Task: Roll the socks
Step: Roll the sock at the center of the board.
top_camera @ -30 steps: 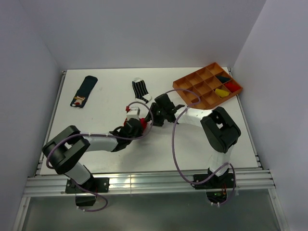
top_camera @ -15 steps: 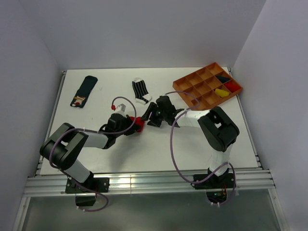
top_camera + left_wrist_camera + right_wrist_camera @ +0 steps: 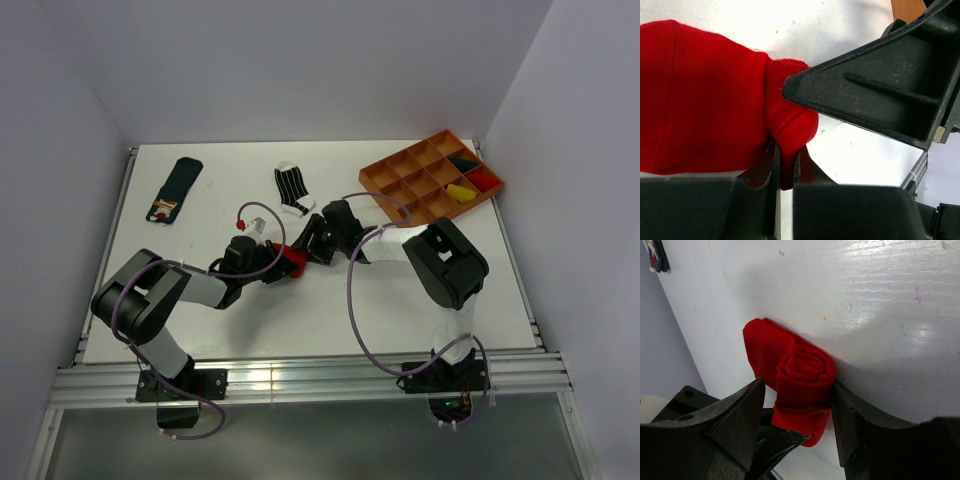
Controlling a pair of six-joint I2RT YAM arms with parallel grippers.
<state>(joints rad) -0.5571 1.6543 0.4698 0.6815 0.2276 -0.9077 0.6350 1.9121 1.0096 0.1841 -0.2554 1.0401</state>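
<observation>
Since a second ago we log the right gripper [image 3: 306, 249] shifted toward 9 o'clock, jaws apart astride the rolled red sock [image 3: 802, 372], whose loose edge the left gripper [image 3: 786, 175] clamps.

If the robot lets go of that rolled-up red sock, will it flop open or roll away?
Probably floppy: the red sock is soft cloth, and the jaws of the left gripper squash a fold thin. The loose spiral could unroll if released. It looks light, so a push may slide it.
</observation>
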